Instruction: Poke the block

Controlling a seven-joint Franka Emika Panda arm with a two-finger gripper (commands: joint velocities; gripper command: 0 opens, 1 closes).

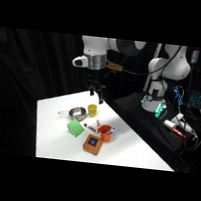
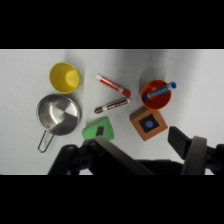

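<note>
The block [image 2: 148, 123], flat, square and orange-brown with a dark blue square on top, lies near the surface's [image 1: 128, 154] front edge beside an orange cup [image 2: 156, 94]. The tool [image 1: 96, 92] hangs above, fingers spread, empty. A shiny steel pan [image 2: 58, 114] sits near the far edge.

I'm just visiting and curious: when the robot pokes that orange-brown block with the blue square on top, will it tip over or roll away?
Probably neither. The block looks flat and square and lies on its broad face, so it should slide rather than roll or tip. It looks rigid. The table looks smooth, so a poke off-centre may turn it toward the orange cup close by.
</note>
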